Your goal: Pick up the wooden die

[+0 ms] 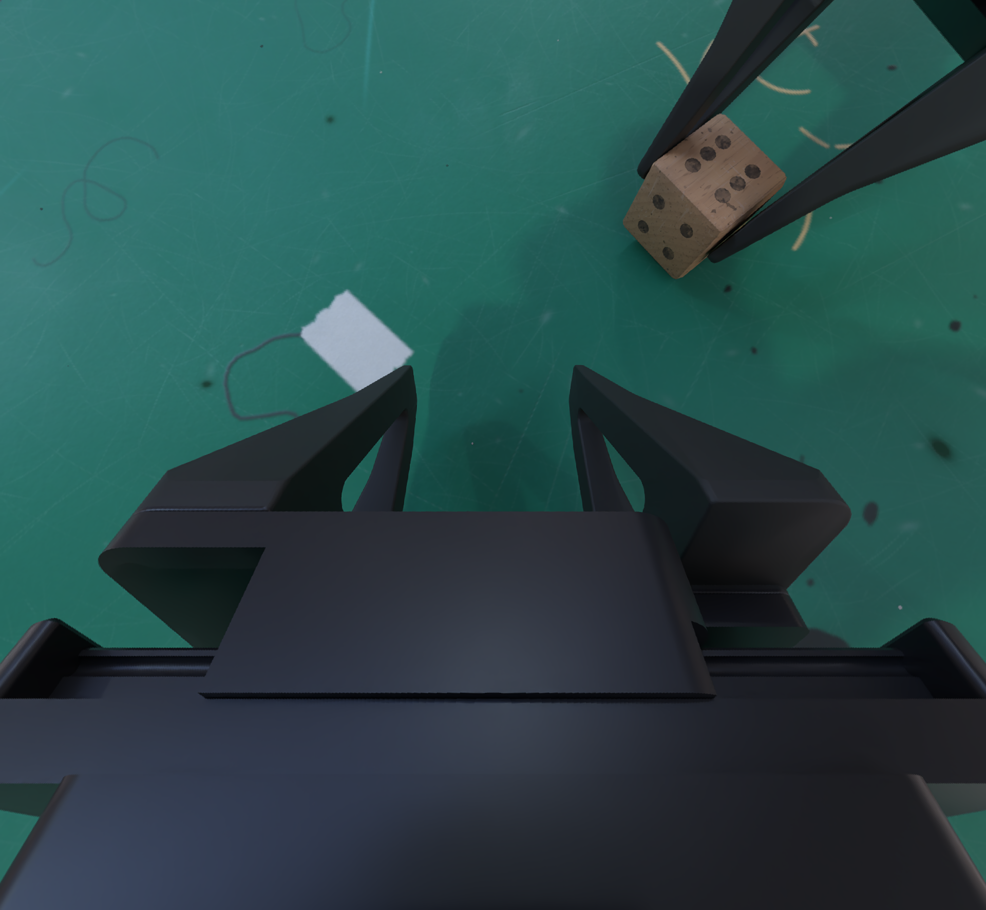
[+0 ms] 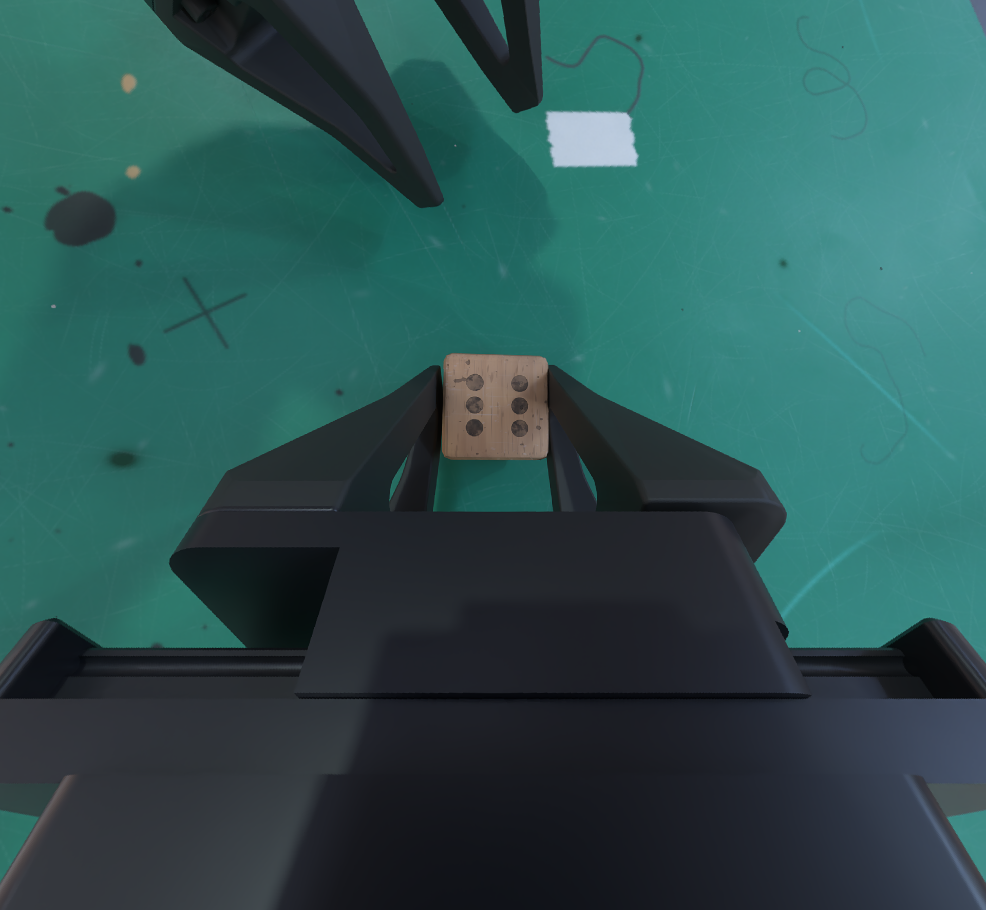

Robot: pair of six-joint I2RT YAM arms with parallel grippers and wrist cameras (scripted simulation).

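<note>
The wooden die (image 2: 495,406) is a light-brown cube with dark pips, its six-pip face toward the right wrist camera. My right gripper (image 2: 495,377) is shut on the die, one black finger against each side. In the left wrist view the die (image 1: 699,196) sits at the upper right, clamped between the right gripper's fingers (image 1: 688,148), with its lower corner at or just above the green mat. My left gripper (image 1: 492,383) is open and empty, well to the left of and nearer than the die. The left gripper also shows at the top of the right wrist view (image 2: 480,159).
A green cutting mat (image 1: 373,164) with scratches, dark spots and loose thread covers the table. A white piece of tape (image 1: 355,337) lies just beyond my left gripper's left finger; it also shows in the right wrist view (image 2: 592,139). A pencilled cross (image 2: 205,312) marks the mat.
</note>
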